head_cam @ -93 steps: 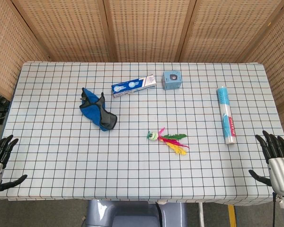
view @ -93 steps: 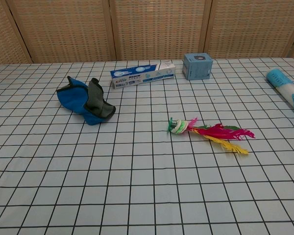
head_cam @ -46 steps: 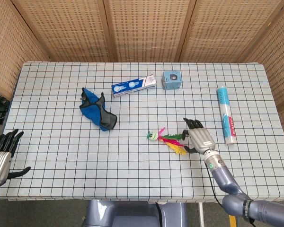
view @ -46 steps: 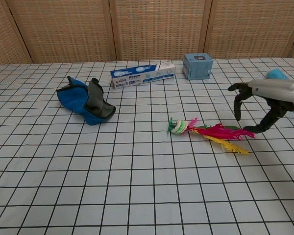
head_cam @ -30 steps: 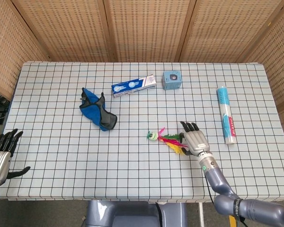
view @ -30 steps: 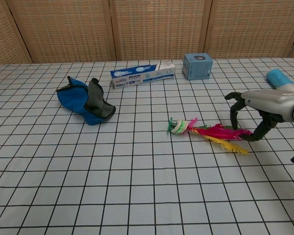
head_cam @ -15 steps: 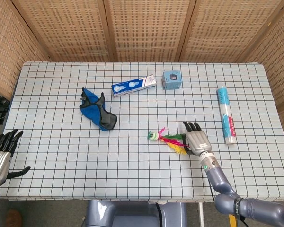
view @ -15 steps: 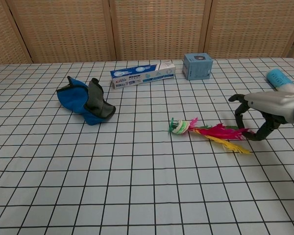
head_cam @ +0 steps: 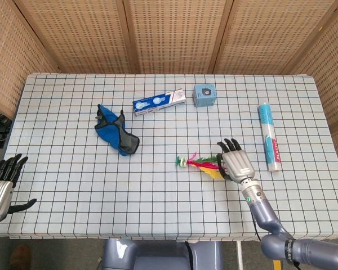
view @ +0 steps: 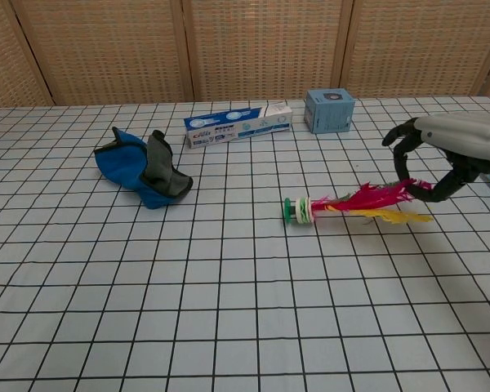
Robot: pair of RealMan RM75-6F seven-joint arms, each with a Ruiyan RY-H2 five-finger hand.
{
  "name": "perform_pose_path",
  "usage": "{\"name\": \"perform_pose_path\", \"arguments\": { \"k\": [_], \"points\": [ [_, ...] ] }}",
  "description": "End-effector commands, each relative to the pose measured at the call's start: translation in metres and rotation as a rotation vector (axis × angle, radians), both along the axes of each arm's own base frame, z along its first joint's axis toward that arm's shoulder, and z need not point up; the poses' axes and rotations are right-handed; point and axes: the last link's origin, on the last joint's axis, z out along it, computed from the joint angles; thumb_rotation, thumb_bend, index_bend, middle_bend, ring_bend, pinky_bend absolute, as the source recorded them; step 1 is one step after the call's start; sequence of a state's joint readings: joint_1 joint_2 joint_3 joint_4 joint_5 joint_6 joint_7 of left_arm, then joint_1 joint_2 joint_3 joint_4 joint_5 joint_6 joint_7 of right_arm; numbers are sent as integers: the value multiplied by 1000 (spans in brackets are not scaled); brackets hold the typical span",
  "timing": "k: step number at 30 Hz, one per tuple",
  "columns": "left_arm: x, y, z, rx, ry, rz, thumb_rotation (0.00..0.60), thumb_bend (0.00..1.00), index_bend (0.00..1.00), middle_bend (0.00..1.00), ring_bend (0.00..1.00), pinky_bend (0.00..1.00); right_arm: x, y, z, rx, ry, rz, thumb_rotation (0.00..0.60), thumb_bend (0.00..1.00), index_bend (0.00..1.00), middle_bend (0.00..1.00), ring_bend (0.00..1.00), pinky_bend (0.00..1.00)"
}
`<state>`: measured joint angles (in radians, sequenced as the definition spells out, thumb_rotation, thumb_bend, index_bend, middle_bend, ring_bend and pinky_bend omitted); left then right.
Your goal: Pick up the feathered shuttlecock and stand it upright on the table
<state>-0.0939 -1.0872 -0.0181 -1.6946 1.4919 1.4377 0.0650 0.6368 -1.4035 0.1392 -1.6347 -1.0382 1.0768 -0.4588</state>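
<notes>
The feathered shuttlecock [head_cam: 200,164] has a green and white disc base and pink, yellow and green feathers. In the chest view the shuttlecock [view: 343,203] lies nearly level, its base at the left low over the checked table [view: 229,310] and its feathers slanting up to the right. My right hand [view: 453,143] pinches the feather tips between thumb and fingers; in the head view the right hand [head_cam: 236,163] sits just right of the feathers. I cannot tell whether the base touches the table. My left hand [head_cam: 0,188] hangs open off the front left corner.
A crumpled blue and grey cloth [head_cam: 116,131] lies at the left. A long toothpaste box [head_cam: 158,102] and a small blue box [head_cam: 204,95] stand at the back. A blue and white tube [head_cam: 269,136] lies to the right of my right hand.
My right hand has closed on the feather tips and risen, lifting the feather end off the table. The base has stayed in about the same spot. The left hand has shifted slightly forward and inward.
</notes>
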Motion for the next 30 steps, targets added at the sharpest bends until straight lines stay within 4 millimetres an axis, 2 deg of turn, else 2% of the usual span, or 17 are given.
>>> {"name": "perform_pose_path", "arguments": {
  "k": [1, 8, 14, 20, 30],
  "points": [
    [1, -1, 1, -1, -6, -5, 600, 0, 0, 0, 0, 0, 7, 1, 26, -77, 21, 85, 600, 660, 783, 209, 0, 0],
    [2, -4, 4, 1, -19, -17, 600, 0, 0, 0, 0, 0, 14, -6, 67, -201, 100, 200, 600, 663, 785, 218, 0, 0],
    [3, -5, 5, 3, -22, -21, 600, 0, 0, 0, 0, 0, 9, -11, 85, -253, 173, 238, 600, 664, 790, 224, 0, 0],
    [3, -5, 4, 2, -20, -22, 600, 0, 0, 0, 0, 0, 1, -10, 79, -236, 188, 227, 600, 664, 790, 227, 0, 0],
    [3, -5, 5, 6, -21, -19, 600, 0, 0, 0, 0, 0, -18, 1, 48, -153, 185, 195, 600, 662, 784, 231, 0, 0]
  ]
}}
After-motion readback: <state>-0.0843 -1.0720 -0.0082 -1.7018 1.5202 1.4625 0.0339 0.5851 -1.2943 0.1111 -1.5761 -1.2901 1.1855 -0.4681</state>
